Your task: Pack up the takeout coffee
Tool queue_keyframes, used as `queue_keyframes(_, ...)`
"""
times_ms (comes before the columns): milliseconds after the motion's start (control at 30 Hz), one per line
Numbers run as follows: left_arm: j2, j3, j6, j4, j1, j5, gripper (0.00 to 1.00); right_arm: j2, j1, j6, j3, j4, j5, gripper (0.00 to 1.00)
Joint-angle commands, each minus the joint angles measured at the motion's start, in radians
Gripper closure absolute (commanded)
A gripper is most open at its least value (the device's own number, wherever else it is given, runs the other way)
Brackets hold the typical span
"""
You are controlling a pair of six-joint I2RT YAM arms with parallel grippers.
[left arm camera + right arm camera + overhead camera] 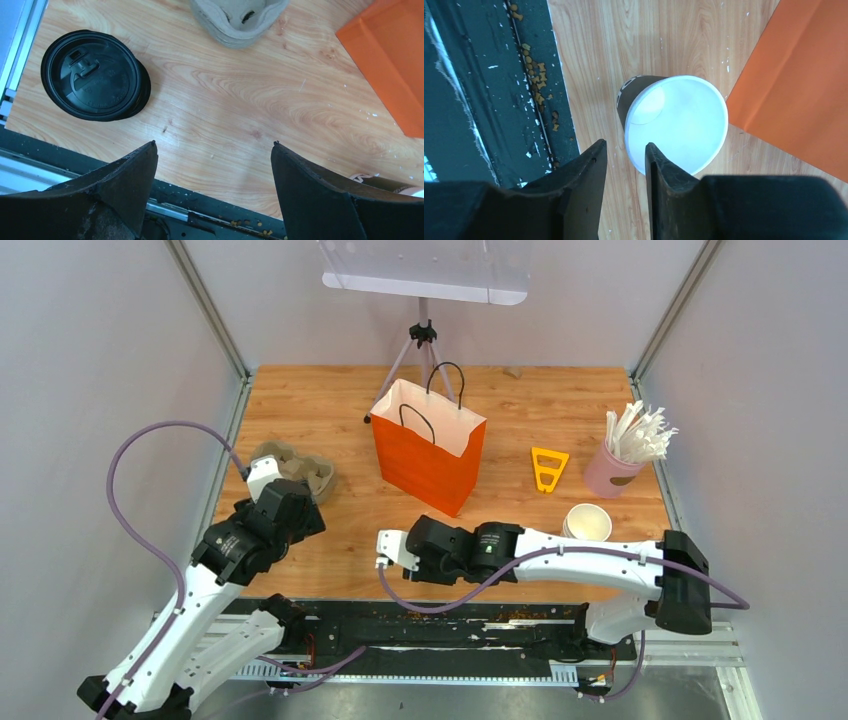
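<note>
White-lined and lidless, a paper cup (676,125) is seen standing by the near edge of the table (589,50), just beside the orange bag (794,100), its rim under the nearly closed right gripper (625,144), whose grasp cannot be told, while the left gripper (214,143) is held spread near a black lid (92,75).

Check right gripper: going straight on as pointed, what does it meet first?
The open paper cup, just ahead of the right gripper and offset to one side; contact likely at its rim. Depth unclear from the wrist view.
</note>
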Motion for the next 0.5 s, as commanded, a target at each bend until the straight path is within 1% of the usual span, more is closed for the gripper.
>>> queue_keyframes(0,0.017,0.007,-0.052,-0.005,0.056,-0.015,0.14,-0.092,0.006,0.054,0.077,-0.015,-0.053,0.62)
queue_keyframes(33,0.019,0.002,-0.056,-0.005,0.081,0.0,0.16,-0.114,0.006,0.063,0.078,-0.004,-0.059,0.6)
queue_keyframes(100,0.02,-0.014,-0.054,0.0,0.156,0.022,0.17,-0.161,0.007,0.083,0.067,0.029,-0.061,0.56)
queue_keyframes(133,0.022,-0.018,-0.055,-0.001,0.176,0.02,0.16,-0.186,0.006,0.095,0.06,0.045,-0.06,0.55)
queue_keyframes(200,0.032,-0.014,-0.051,-0.007,0.238,0.009,0.16,-0.232,0.007,0.122,0.047,0.076,-0.045,0.51)
queue_keyframes(300,0.07,0.007,-0.092,-0.047,0.322,-0.039,0.16,-0.299,0.007,0.16,0.018,0.12,-0.018,0.47)
queue_keyframes(467,0.129,0.041,-0.099,-0.077,0.46,-0.064,0.16,-0.4,0.006,0.165,-0.034,0.19,-0.014,0.46)
